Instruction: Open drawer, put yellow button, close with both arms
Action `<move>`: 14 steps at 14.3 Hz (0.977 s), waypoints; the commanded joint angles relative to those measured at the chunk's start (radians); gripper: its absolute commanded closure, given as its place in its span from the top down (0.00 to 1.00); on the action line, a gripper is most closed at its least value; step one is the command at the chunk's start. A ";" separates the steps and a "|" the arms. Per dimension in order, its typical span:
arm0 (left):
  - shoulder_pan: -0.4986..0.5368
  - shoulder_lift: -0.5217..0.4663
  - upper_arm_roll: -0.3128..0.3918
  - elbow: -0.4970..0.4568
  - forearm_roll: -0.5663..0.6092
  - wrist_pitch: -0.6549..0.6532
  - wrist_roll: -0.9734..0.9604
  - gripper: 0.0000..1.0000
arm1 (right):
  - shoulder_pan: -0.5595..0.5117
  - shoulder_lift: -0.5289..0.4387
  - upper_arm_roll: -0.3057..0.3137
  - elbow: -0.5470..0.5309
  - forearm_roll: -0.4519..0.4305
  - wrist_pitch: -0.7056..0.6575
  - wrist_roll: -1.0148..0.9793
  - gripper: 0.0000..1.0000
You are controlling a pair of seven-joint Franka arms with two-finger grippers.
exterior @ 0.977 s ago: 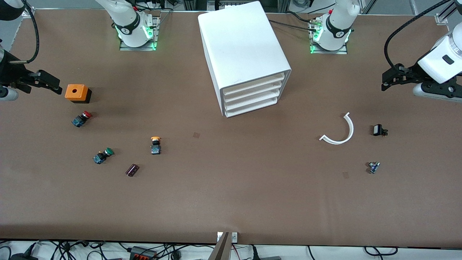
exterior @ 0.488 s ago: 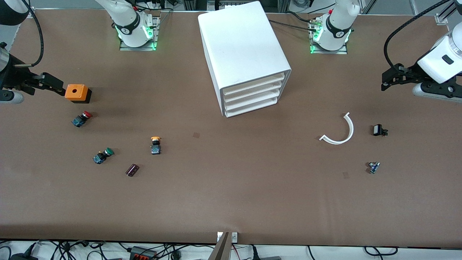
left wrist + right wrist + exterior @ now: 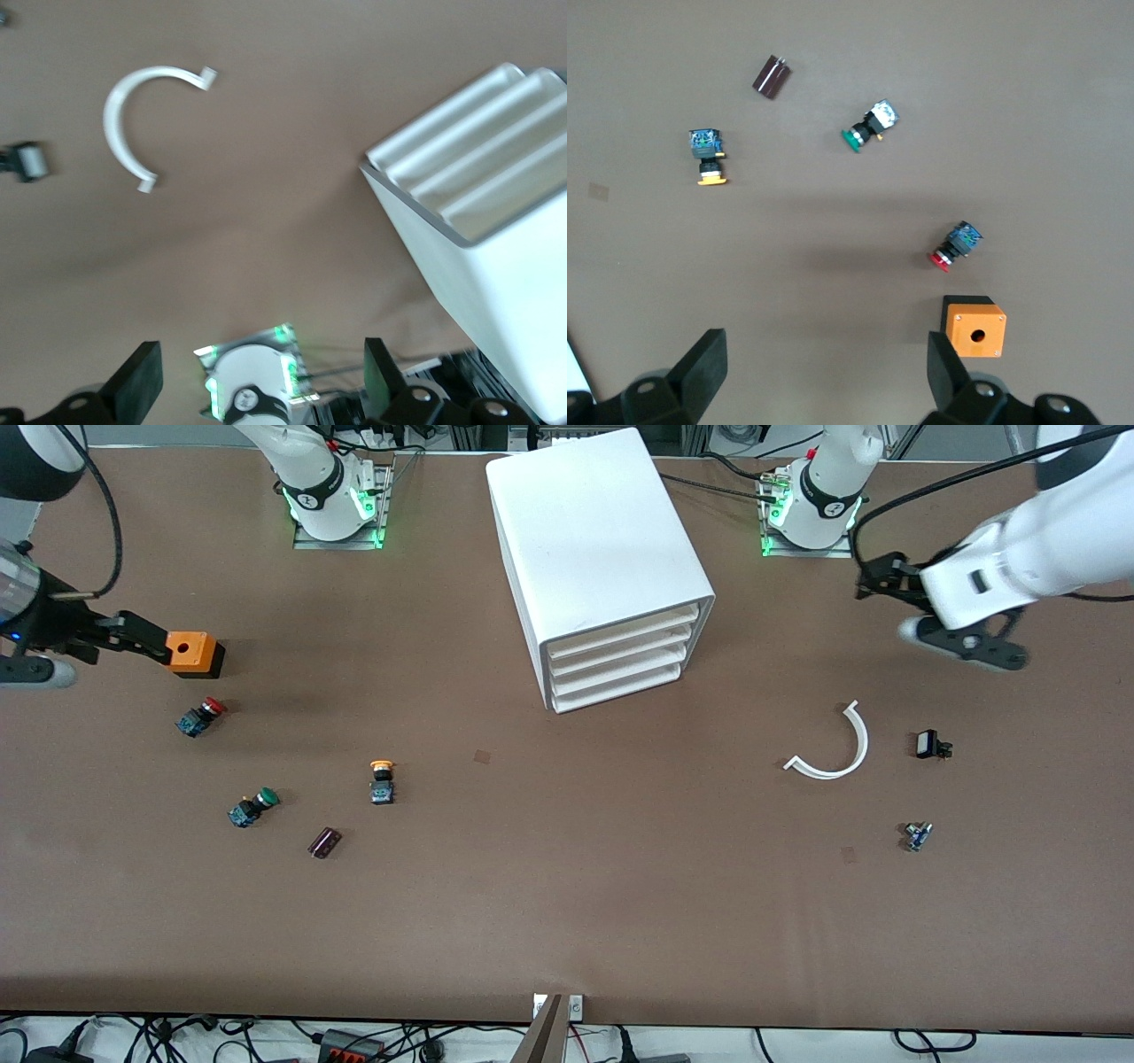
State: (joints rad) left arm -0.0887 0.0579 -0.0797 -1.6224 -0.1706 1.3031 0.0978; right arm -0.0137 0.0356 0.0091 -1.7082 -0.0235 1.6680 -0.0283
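Brown table (image 3: pixel 567 903), left claw (image 3: pixel 257 390) wide open and empty, right claw (image 3: pixel 824 381) likewise, above orange box (image 3: pixel 975 327)

Left gripper (image 3: pixel 873 583) up in the air near the left arm's end of the table, fingers (image 3: pixel 135 384) spread wide. Right gripper (image 3: pixel 142 638) up in the air at the right arm's end, fingers (image 3: pixel 700 363) likewise apart.

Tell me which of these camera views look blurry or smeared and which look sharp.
Front view: the table things are crisp, such as the yellow-capped push button, but the left gripper is smeared. Left wrist view: softly blurred throughout, including the white curved plastic strip and the white drawer cabinet. Right wrist view: sharp, with soft shadows on the brown table.
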 commanded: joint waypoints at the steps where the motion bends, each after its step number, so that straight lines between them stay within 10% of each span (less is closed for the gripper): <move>1: -0.037 0.066 -0.009 0.019 -0.097 -0.028 0.006 1.00 | 0.037 0.056 0.003 0.004 0.010 0.029 -0.012 1.00; 14: -0.057 0.284 -0.022 -0.319 -0.816 0.332 0.674 0.98 | 0.195 0.415 0.003 0.050 0.011 0.274 0.010 1.00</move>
State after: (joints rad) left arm -0.1486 0.3400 -0.1034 -1.8910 -0.9260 1.6082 0.6191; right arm 0.1798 0.3834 0.0144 -1.7044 -0.0223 1.9348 -0.0168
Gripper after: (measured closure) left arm 0.000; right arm 0.000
